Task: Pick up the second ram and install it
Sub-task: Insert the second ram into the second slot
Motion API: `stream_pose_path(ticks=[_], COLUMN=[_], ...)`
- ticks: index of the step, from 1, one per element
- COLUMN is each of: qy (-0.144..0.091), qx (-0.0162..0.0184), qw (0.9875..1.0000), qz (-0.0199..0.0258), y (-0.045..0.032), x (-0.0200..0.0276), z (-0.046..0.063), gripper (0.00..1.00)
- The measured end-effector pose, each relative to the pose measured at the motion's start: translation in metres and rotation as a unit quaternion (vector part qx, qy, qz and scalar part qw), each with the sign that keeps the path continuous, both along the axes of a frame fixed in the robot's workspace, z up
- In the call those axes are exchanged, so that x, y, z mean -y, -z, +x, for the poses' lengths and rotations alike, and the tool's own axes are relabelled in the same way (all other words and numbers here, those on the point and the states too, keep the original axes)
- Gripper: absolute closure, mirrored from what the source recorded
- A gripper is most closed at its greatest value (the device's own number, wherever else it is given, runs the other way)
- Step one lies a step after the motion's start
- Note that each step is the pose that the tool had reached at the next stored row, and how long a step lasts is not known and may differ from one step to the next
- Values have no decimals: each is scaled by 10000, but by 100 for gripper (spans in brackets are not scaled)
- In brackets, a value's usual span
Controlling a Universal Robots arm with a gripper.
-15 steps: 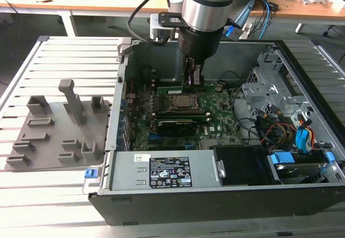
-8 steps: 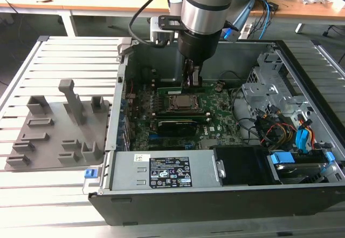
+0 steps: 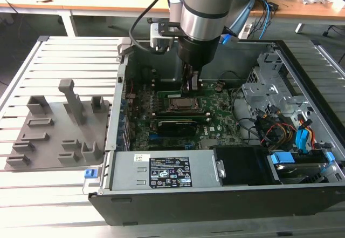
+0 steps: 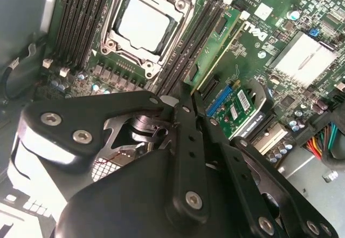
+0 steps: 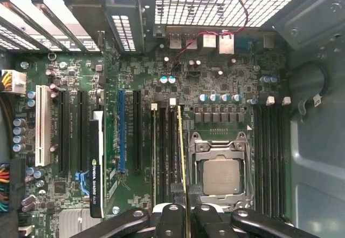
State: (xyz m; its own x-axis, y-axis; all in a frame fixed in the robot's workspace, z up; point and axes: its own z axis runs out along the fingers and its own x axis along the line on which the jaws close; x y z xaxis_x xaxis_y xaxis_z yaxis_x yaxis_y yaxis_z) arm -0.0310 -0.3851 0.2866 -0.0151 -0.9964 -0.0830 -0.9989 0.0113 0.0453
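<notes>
Open computer case (image 3: 215, 195) on the slatted table (image 3: 64, 54), arm reaching down into it.

The tray (image 3: 54, 135) lies on the table at the exterior view's left of the case; inside the case the motherboard (image 3: 215, 114) carries the processor socket (image 3: 182, 105) at its middle; the gripper (image 3: 193, 84) stands over the slots just beside the socket, jaws closed on the second ram (image 4: 215, 46), which is held on edge above the slots; the power supply (image 3: 167, 170) sits nearest the camera.

Inside the open computer case (image 3: 302, 76), the tool (image 3: 193, 84) hangs over the memory slots (image 5: 161, 157), pinching the second ram (image 5: 180, 151) upright. At the exterior view's 6 o'clock of it lie the processor socket (image 3: 183, 106) and a black card (image 3: 175, 126); at 3 o'clock, tangled cables (image 3: 269, 124) crowd the drive cage (image 3: 269, 70). At 9 o'clock, the case wall (image 3: 119, 95) stands close.
</notes>
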Motion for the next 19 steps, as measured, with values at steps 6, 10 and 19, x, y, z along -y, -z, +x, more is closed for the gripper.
stream_pose_path(ticks=[6, 10, 19], qy=[0, 0, 255], qx=[0, 0, 0], qw=[10000, 10000, 9997], qz=[1, 0, 0], y=[45, 104, 229], x=[0, 0, 18], z=[0, 0, -1], gripper=[86, 86, 86])
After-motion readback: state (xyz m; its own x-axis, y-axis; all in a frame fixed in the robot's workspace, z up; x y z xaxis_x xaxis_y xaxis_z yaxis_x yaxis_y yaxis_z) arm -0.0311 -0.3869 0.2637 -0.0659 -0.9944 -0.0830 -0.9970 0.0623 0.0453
